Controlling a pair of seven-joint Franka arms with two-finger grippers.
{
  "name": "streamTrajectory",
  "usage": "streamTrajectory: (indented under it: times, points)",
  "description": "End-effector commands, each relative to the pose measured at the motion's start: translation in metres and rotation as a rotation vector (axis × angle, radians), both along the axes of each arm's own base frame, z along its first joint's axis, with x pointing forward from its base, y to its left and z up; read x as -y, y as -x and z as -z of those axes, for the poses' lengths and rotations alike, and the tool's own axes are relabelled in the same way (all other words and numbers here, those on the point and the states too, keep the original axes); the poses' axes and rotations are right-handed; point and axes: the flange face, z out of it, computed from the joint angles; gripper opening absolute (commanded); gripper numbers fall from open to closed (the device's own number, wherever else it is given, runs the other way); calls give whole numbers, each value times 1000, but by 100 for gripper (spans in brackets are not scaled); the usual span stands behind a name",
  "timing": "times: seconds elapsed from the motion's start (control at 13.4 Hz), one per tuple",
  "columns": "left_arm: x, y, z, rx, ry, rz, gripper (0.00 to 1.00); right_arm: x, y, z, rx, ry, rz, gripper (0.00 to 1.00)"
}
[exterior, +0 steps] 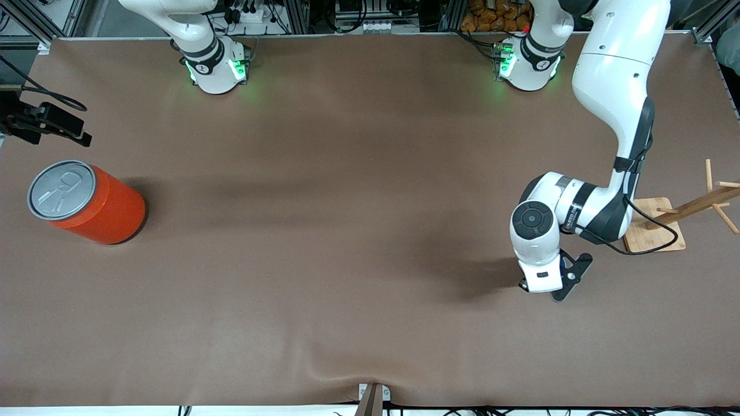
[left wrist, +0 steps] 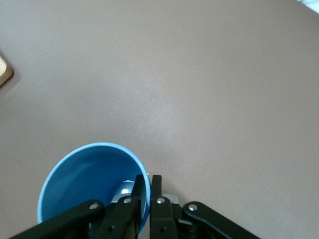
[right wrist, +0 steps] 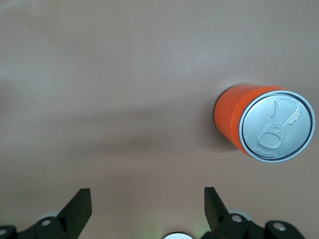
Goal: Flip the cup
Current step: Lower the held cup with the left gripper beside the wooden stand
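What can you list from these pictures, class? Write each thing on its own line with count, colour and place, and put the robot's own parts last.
cup: one, light blue with a darker inside, pinched by its rim in the left end effector, mouth toward the wrist camera.
can: one, orange with a grey pull-tab lid, upright at the right arm's end of the table.
rack: one, pale wood, base and pegs, at the left arm's end of the table.
table: one, brown, bearing everything.
left end effector: one, black, shut on the cup's rim, low over the table beside the rack.
right end effector: one, black, open, high over the table with the can below it; this arm waits.
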Motion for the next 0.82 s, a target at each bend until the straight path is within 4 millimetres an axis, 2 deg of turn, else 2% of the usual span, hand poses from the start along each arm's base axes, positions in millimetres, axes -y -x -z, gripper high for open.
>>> streamTrajectory:
  times: [0.0, 0.75]
  points:
    - [-2, 0, -9, 74, -17, -67, 0, 0, -2, -4, 12, -16, -5, 100]
    - [2, 5, 7, 82, -17, -136, 0, -4, -2, -3, 12, -16, -12, 100]
